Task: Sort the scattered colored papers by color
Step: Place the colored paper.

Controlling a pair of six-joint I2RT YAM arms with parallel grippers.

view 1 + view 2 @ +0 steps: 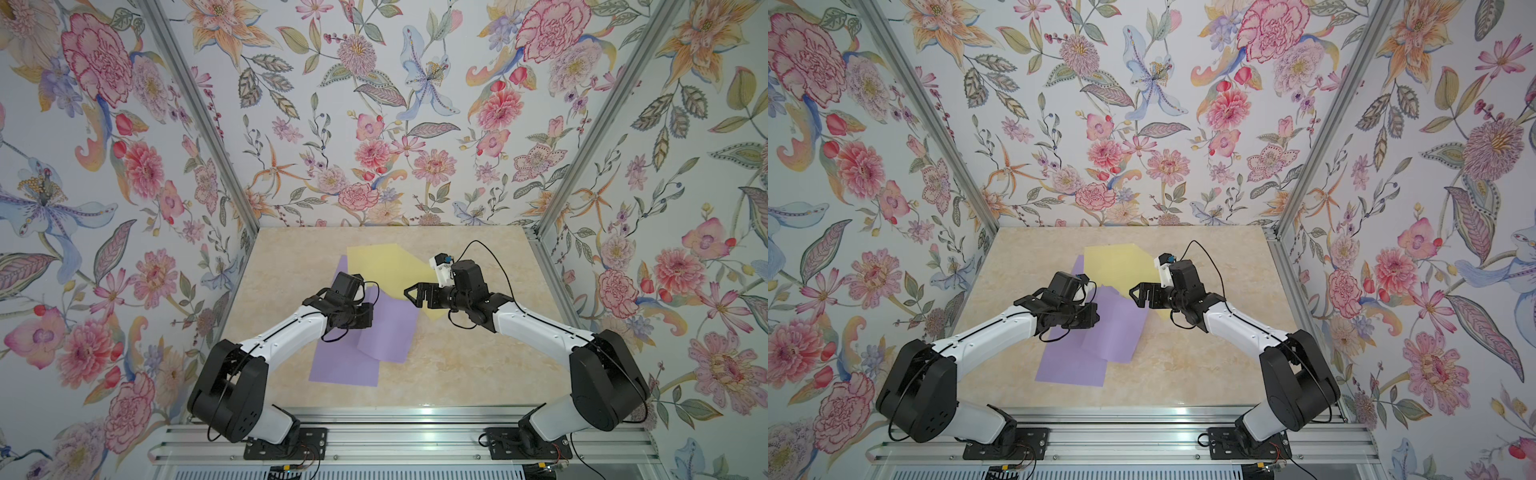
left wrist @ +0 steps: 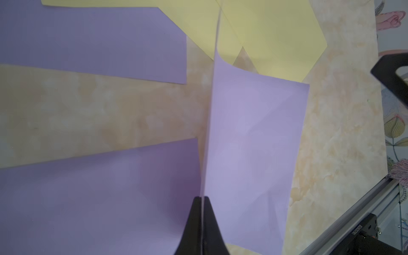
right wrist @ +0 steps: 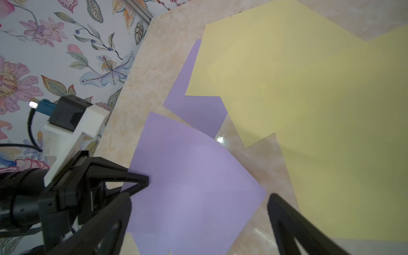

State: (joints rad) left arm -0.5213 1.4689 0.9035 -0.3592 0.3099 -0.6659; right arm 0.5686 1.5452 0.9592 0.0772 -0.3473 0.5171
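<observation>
**benchlurker:** what's most likely to bite you from here?

**me (driving remotely):** My left tool is pinched shut on the edge of a thin pale lavender paper sheet. That sheet is raised off the beige marbled counter and curls down mid-counter, between the two arms. The grip is right at the rim, so I reckon a quick swing could slide it out.

Its loose end hangs over the flat lavender sheet nearest the robot. If it drags, that one gets shoved askew.

My right tool is spread wide and holding nothing, just beside a corner of the raised sheet. The overlapping pale yellow paper sheets lie below it. Nudge in there and I'd probably crumple that corner or scatter the yellows.

**benchlurker:** anything you can't see?

**me:** Plenty. In both top views the left wrist covers its own fingertips. Another lavender sheet at the far side is partly tucked under yellow. I can't count the yellows for sure, and I can't tell whether the hanging edge touches anything.
</observation>
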